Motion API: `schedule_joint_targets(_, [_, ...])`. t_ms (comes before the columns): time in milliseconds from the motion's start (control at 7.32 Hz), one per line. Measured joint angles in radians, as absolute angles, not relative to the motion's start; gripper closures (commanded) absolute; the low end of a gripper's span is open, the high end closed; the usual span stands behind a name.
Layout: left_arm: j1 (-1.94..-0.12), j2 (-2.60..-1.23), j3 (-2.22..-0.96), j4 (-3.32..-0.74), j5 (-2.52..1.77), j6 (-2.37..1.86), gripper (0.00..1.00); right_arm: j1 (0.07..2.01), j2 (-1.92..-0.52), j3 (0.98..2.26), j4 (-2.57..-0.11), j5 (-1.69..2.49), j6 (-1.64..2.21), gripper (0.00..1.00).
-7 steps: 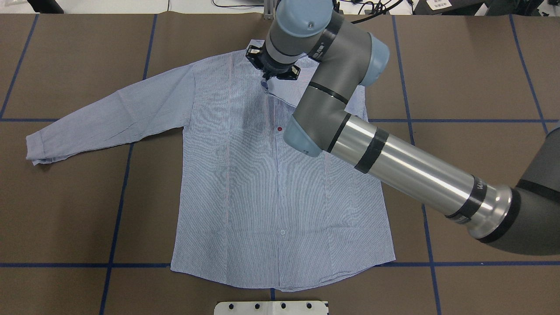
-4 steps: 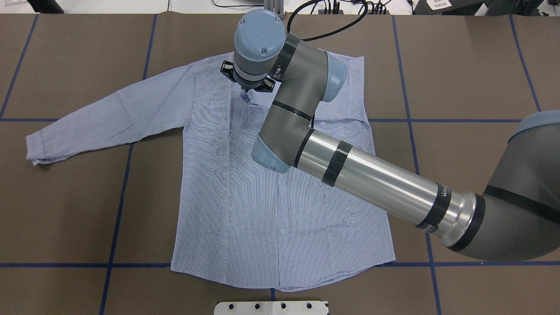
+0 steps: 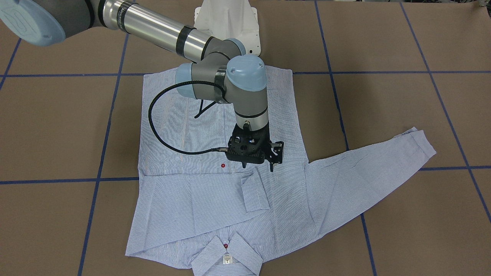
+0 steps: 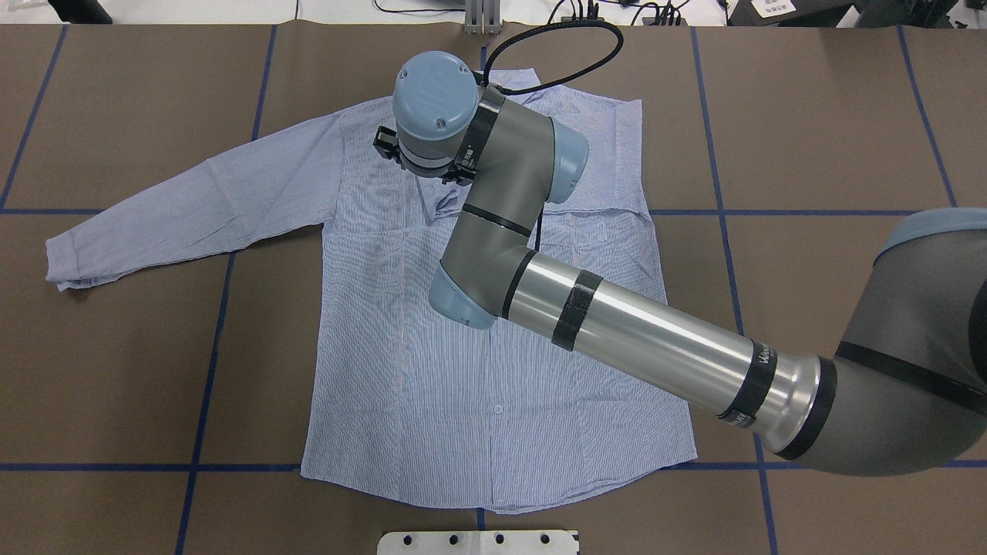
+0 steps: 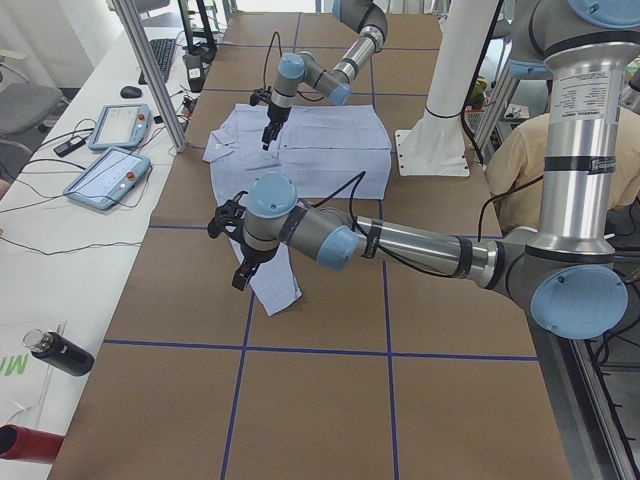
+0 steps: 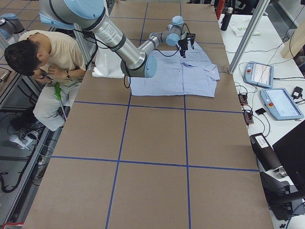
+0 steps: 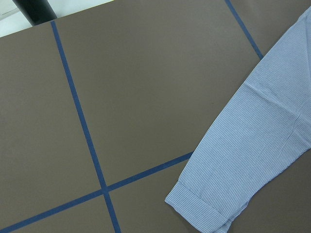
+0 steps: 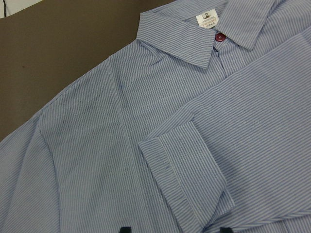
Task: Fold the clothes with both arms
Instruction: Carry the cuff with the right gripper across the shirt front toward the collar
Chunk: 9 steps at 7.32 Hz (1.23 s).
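Right gripper (image 3: 257, 166) slides off collar (image 3: 241, 253) toward spread sleeve (image 3: 368, 172) | jaws apart, empty, hovering by cuff (image 3: 253, 191) folded in near collar to narrow shirt (image 3: 184, 134) | left gripper (image 5: 230, 245): open

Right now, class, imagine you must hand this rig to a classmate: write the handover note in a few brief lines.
Right gripper: open and empty, over the chest of the shirt.
Left gripper: above the end of the left sleeve; it is open.
The shirt lies flat, front up, on the table.
Done: the right sleeve is folded across the chest.
Left: fold the left sleeve in, which is still spread out sideways, then fold the body.
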<state>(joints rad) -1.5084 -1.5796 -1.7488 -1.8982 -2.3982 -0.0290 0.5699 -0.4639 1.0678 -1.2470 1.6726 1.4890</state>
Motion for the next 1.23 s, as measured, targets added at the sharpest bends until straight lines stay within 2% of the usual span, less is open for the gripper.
schedule_joint_targets(547, [-1.505, -1.605, -1.726, -1.897, -2.428, -0.096, 0.00, 0.545, -0.468, 1.222, -1.559, 1.589, 1.451, 0.00])
schedule_joint_targets(957, [-1.504, -1.618, -1.719, -1.899, -2.451, -0.115, 0.00, 0.546, -0.471, 1.271, -1.659, 1.548, 1.444, 0.00])
schedule_joint_targets(1230, [-1.500, -1.666, -1.665, -1.899, -2.453, -0.115, 0.00, 0.546, -0.472, 1.317, -1.757, 1.515, 1.412, 0.00])
